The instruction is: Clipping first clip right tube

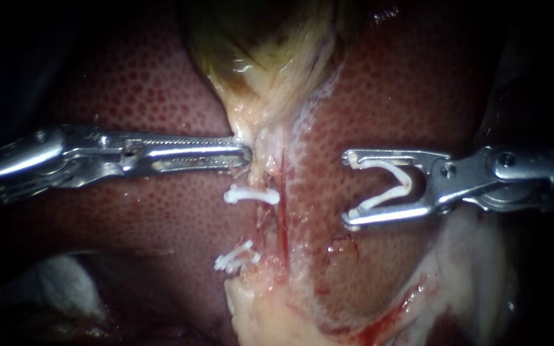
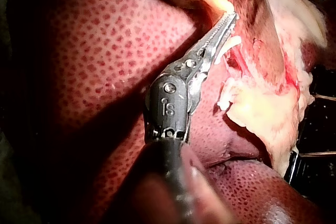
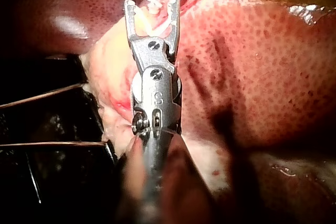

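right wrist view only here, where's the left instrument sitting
Observer: In the endoscope view the left instrument has its tip against the pale strand, just under the gallbladder.
Operator: how many clips on that strand
Observer: Two: an upper clip just below that tip, and a lower clip farther from the gallbladder.
Operator: am i on the tube yet
Observer: No. The right instrument and its open clip sit over liver, apart from the red tube.
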